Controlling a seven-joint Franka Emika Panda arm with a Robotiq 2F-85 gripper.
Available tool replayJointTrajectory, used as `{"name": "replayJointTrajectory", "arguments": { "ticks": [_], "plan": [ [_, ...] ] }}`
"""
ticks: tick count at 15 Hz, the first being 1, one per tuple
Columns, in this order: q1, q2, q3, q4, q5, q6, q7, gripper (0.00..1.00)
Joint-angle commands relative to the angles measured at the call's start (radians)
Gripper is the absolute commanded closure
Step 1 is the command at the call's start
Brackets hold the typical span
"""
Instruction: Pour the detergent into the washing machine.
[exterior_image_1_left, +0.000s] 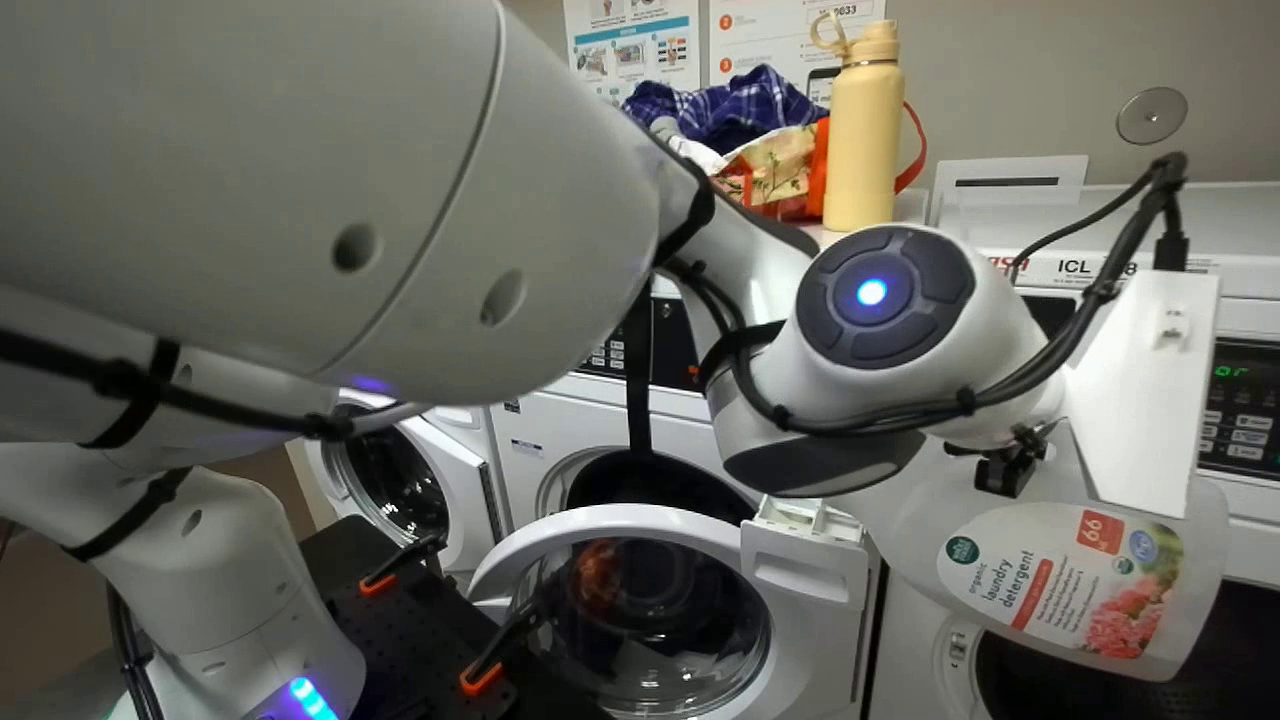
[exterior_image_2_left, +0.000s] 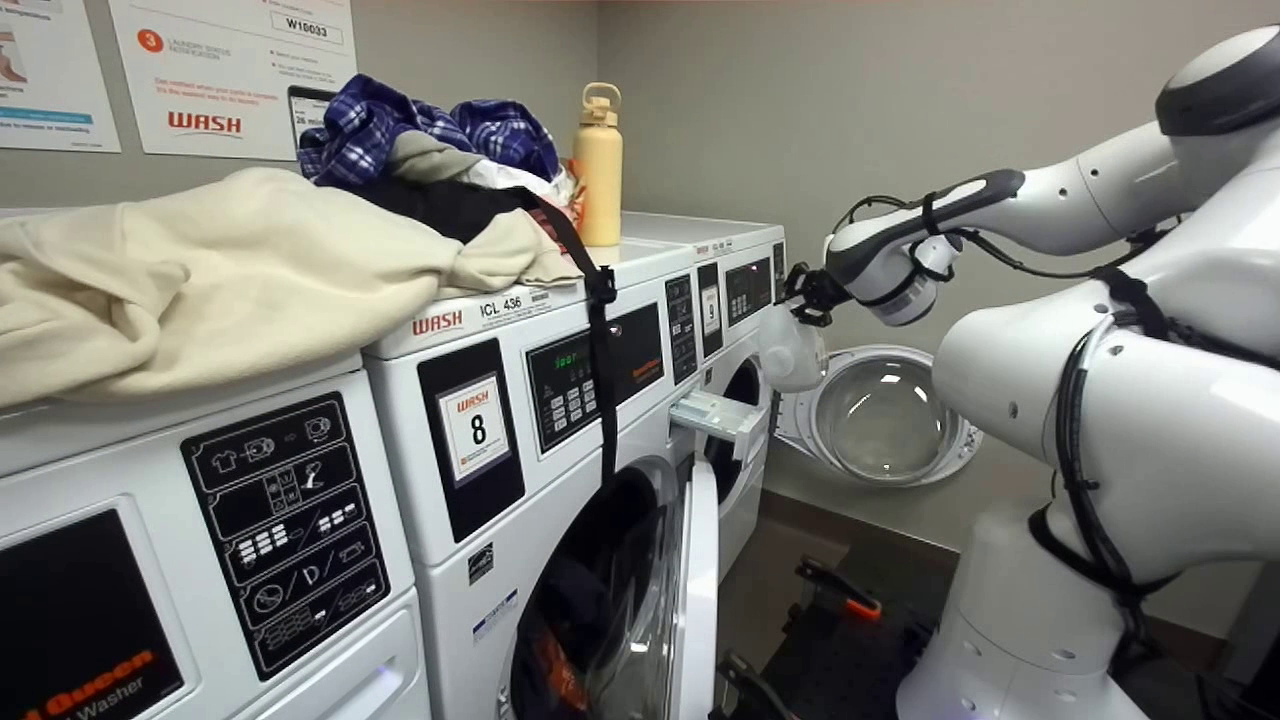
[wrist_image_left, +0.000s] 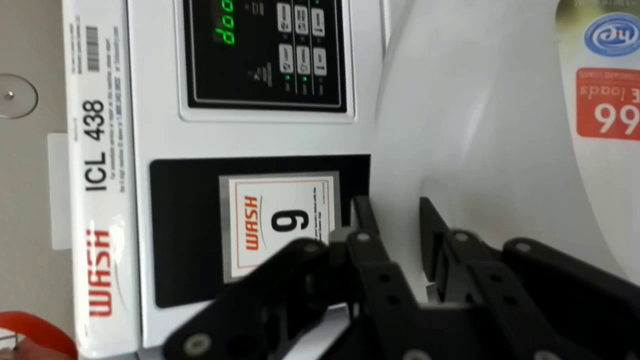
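Fingers (wrist_image_left: 431, 235): pinching one white detergent jug (exterior_image_1_left: 1090, 590), aloft, tipped sideways near the pulled-out drawer (exterior_image_1_left: 805, 580) of the washing machine (exterior_image_2_left: 540, 490). Risk: narrow grip, likely heavy load; jug may twist, spilling wide. Obstruction: porthole door (exterior_image_1_left: 640, 620), swung open. Nearby: machine marked 9 (wrist_image_left: 275, 132); yellow bottle (exterior_image_1_left: 862, 140); laundry heap (exterior_image_1_left: 745, 110).

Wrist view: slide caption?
Gripper shut on the detergent jug, with washer 9 and its green display behind.

Posters (exterior_image_2_left: 235, 105) hang on the grey wall (exterior_image_2_left: 480, 45); the floor (exterior_image_2_left: 768, 555) looks brownish.
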Motion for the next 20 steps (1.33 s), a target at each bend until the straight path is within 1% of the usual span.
{"name": "replayJointTrajectory", "arguments": {
  "ticks": [1, 3, 4, 5, 8, 13, 14, 20],
  "plan": [
    [-0.056, 0.087, 0.053, -0.067, -0.153, 0.099, 0.025, 0.89],
    [-0.041, 0.134, 0.049, -0.069, -0.218, 0.135, 0.060, 0.89],
    [-0.007, 0.180, 0.036, -0.041, -0.250, 0.150, 0.075, 0.89],
    [0.017, 0.215, 0.039, -0.005, -0.277, 0.135, 0.091, 0.89],
    [0.037, 0.283, 0.052, 0.025, -0.370, 0.138, 0.104, 0.89],
    [0.005, 0.358, 0.091, 0.049, -0.542, 0.108, 0.113, 0.89],
    [-0.003, 0.370, 0.103, 0.047, -0.535, 0.104, 0.077, 0.89],
    [-0.001, 0.363, 0.124, 0.045, -0.601, 0.111, 0.084, 0.89]
  ]
}}
